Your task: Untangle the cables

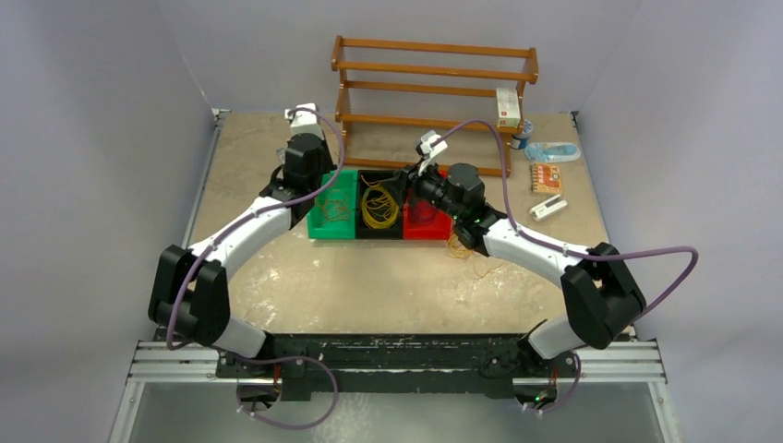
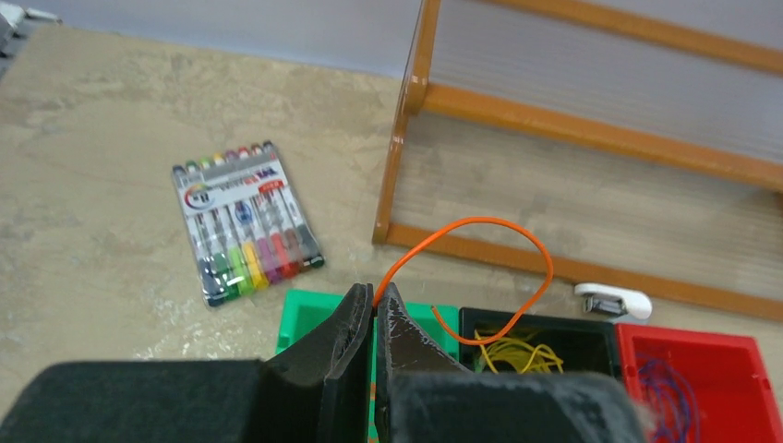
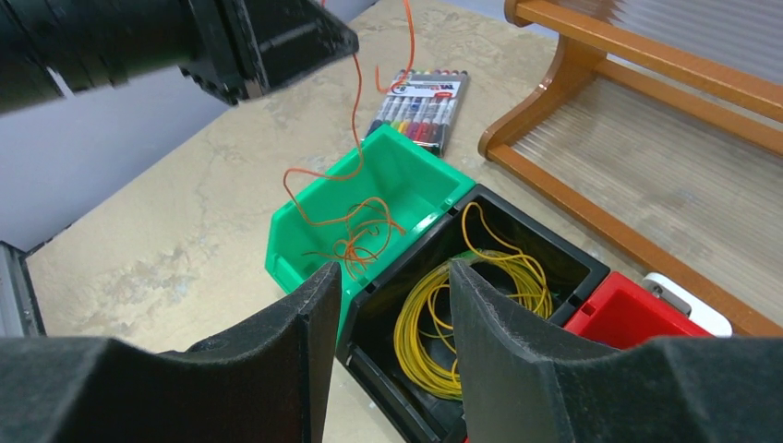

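One orange cable (image 2: 480, 221) is pinched in my left fingers (image 2: 374, 297), which are clamped together on it above the green bin (image 3: 415, 175). Seen from my left wrist, it arcs up and curls back down in a loop. Seen from my right wrist, it trails down to the loose orange bunch (image 3: 355, 235) on that bin's floor.

Next to it, the black bin (image 3: 563, 258) holds coiled yellow cables (image 3: 434, 314). The red bin (image 2: 702, 346) beyond has dark purple cables (image 2: 669, 392) inside. A small tangle (image 1: 466, 251) lies on the worktop (image 2: 111, 166) by my right arm.

My right fingers (image 3: 388, 269) stand apart with nothing between them, hovering over the black bin's far end.

Behind the bins stands a wooden rack (image 2: 406, 138), with a pack of markers (image 2: 245, 221) lying flat to its left.
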Robot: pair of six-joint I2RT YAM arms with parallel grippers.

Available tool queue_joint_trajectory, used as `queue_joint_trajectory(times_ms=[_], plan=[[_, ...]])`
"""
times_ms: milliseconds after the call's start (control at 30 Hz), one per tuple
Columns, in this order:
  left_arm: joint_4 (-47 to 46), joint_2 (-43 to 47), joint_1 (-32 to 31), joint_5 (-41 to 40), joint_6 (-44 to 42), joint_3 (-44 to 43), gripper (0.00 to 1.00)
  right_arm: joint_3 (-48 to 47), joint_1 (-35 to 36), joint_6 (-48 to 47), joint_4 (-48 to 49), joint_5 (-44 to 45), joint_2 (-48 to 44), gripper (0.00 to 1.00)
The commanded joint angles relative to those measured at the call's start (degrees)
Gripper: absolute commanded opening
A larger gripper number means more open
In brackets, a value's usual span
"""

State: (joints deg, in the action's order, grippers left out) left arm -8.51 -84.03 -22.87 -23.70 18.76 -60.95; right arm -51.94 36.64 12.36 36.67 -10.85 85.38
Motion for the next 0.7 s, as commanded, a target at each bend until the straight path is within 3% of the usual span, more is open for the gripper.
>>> queue_joint_trajectory(times_ms=[0,267,667], plan=[[-3.8,-2.4,0.4,2.6,2.8,1.3,0.0,0.3,-0.2,-1.1,1.6,1.7,-1.7,0.49],[-3.9,-6.9,0.4,3.8,5.1,3.7,0.0,0.4,-0.3,-0.6,1.5,2.2,-1.4,0.49],[4.2,-13.4,0.4,-2.9,10.0,2.2,0.0,0.6,-0.3,-0.5,1.3,1.9,-1.1,0.5]])
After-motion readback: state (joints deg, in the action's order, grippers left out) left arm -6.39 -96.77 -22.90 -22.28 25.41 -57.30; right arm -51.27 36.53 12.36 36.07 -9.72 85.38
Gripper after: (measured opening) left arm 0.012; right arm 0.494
